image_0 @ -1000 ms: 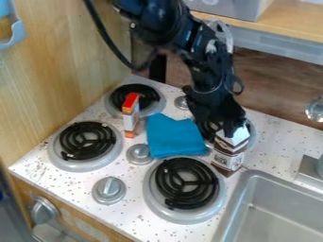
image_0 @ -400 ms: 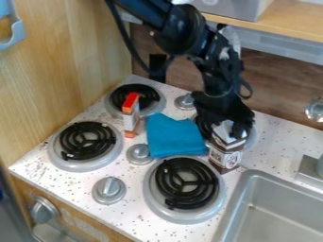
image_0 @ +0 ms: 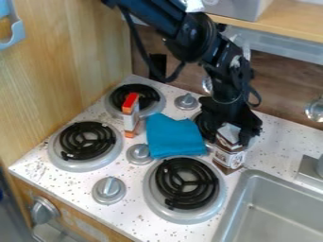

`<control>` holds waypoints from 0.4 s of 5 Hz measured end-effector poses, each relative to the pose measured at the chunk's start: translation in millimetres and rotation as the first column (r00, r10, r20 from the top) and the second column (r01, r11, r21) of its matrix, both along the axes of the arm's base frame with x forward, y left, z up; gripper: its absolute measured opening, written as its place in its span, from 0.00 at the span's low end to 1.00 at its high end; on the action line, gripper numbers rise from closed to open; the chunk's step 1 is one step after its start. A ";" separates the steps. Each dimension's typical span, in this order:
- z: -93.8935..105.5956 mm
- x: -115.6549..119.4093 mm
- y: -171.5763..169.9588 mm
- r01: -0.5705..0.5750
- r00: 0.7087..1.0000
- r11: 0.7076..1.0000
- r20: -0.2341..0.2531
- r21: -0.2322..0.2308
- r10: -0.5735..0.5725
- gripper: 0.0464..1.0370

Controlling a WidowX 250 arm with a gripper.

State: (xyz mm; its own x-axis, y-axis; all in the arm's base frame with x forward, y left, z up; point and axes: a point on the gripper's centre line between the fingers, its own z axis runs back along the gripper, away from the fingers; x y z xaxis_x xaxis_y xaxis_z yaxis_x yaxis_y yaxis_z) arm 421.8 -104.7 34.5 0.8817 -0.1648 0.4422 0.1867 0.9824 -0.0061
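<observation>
From my station, at left I see an upright red-topped, white-and-orange small box (image_0: 131,118) by the rear-left black coil burner (image_0: 133,96). Next lies a folded blue cloth (image_0: 172,137). Right of it, my black two-finger gripper (image_0: 231,130) is at the top of a brown-and-white gabled carton (image_0: 227,157), near the grey metal sink (image_0: 271,208); its jaws are open.

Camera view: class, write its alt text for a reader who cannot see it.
A black robot hand is at the top of a brown-and-white carton, near a grey metal sink. A blue cloth lies among black coil burners.
</observation>
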 end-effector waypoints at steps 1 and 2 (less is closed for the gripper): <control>-2.4 -1.6 -1.0 0.002 1.000 1.000 -0.007 0.017 -0.002 0.93; -4.4 -1.7 0.6 -0.007 1.000 1.000 -0.011 0.024 0.007 0.79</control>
State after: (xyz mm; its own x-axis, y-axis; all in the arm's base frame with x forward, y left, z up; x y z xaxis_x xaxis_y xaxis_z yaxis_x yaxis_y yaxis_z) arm 420.0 -104.1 30.1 0.8876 -0.1690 0.4285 0.1796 0.9836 0.0158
